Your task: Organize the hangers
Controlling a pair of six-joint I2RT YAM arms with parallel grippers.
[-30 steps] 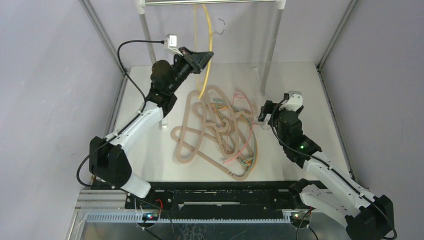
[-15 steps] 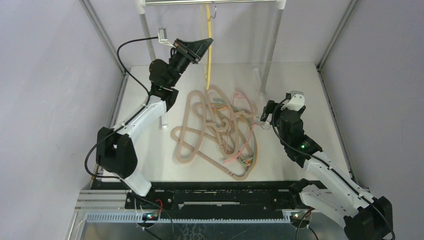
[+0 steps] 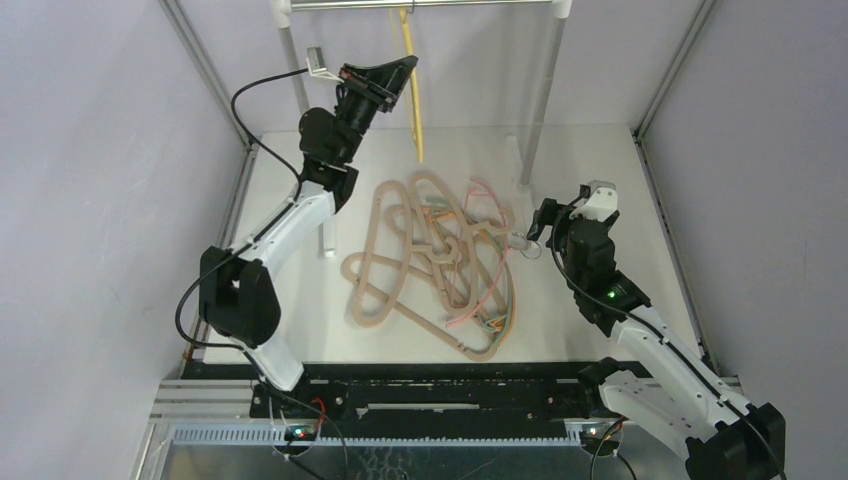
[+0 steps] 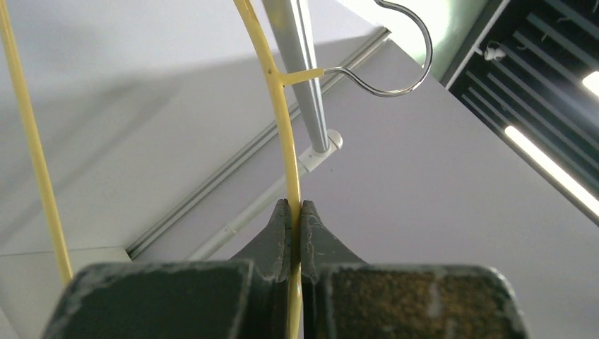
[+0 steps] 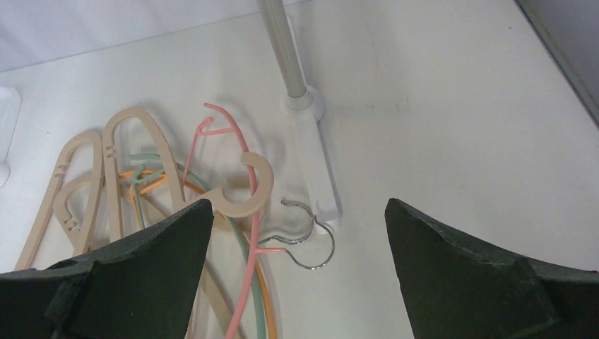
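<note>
Left claw, clamped on yellow hanger, rose w/ it toward rail; right claw wide apart.

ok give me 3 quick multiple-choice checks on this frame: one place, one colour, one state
1. Where is the yellow hanger?
A. lying flat, let go
B. up by the rail, in the left gripper
C. out of view

2. What colour are the thick hangers on the table?
A. beige
B. blue
C. black

3. The right gripper is:
A. open, holding nothing
B. shut on a hanger
C. shut, empty

Key:
1 B, that gripper pinches its yellow wire beside the rail.
2 A, the wide looped ones all look beige.
3 A, its jaws stand wide apart above the table with nothing between them.
</note>
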